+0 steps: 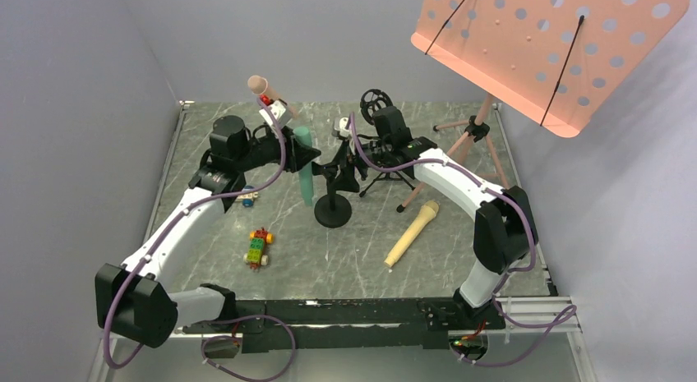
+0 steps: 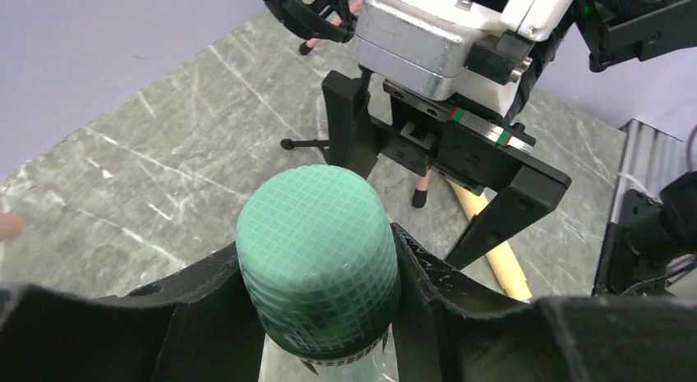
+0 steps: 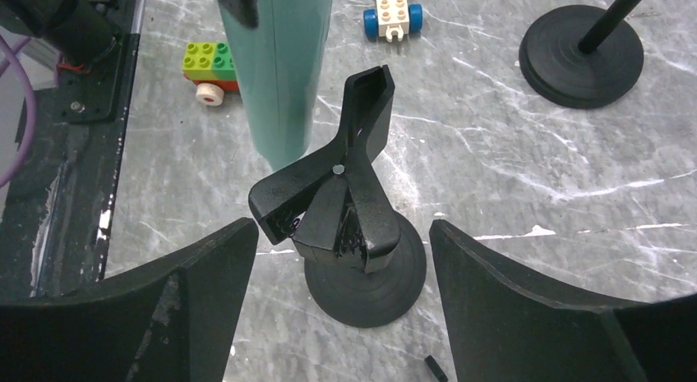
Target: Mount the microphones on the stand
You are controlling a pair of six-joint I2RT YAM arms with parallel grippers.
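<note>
Black round-footed stand on a marble-patterned table, with a forked clip at its top, empty. Teal microphone: upright, head up, just left of the stand, its lower end beside one arm of the clip; whether they touch cannot be told. Left pincer: closed on the teal microphone just below its head. Right pincer: open wide, a finger on either side of the clip, touching neither side. Yellow microphone: lying flat on the table, right of the stand. Pink microphone: raised and tilted, far-left of the stand. Two toy cars: on the table, left of the stand. Salmon music stand: far-right of the stand.
</note>
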